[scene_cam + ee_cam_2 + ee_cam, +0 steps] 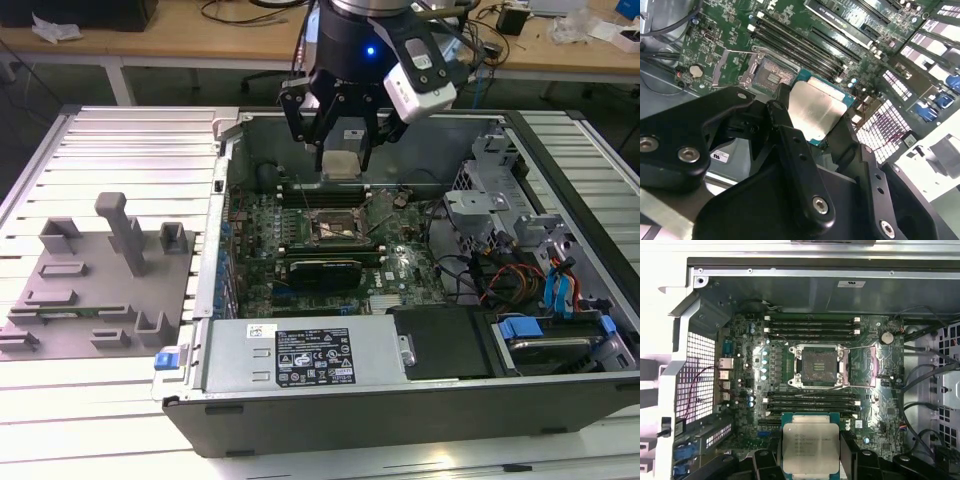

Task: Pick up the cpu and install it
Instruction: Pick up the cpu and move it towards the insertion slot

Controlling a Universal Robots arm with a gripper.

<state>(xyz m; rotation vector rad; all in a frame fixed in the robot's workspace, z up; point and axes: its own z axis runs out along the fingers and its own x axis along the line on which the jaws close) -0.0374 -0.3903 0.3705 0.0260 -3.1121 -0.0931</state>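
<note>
The tool [341, 160], clamped on the cpu [810, 447], hangs above the open socket [818, 366]; lowering wants the chip level and squared.

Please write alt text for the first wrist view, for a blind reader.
The gripper holds the cpu, silvery top showing, over the motherboard of an open computer case. The socket stands open and empty, between rows of memory slots.
</note>
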